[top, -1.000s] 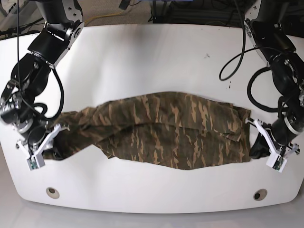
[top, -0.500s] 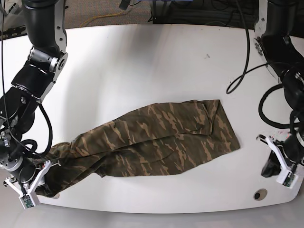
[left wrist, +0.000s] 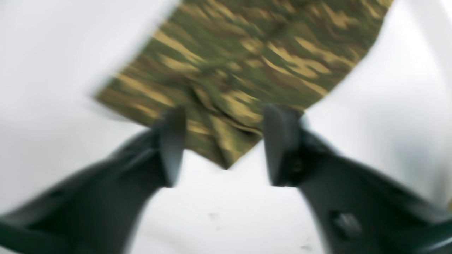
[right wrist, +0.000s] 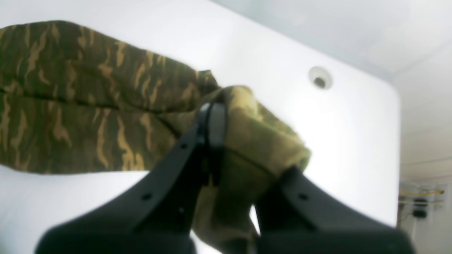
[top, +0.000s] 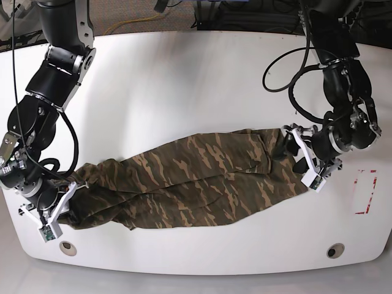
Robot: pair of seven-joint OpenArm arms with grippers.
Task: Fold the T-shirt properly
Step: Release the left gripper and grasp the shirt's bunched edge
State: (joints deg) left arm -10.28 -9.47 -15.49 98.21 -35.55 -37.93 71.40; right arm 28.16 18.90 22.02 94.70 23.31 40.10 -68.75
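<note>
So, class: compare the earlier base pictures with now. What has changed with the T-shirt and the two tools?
The left tool has opened, hovering above a corner of the T-shirt after moving back in from the table's near edge. The shirt lies slanted, no longer stretched level. The right tool stays shut on the other end.

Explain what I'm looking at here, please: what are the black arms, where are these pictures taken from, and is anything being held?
Two robot arms work over a white table. The base view looks down from above; the other two views come from cameras on the wrists. A camouflage T-shirt lies bunched and stretched across the table. The right hand is shut on one end of the shirt. The left hand is open at the other end, with a shirt corner lying below its fingers, ungripped.
</note>
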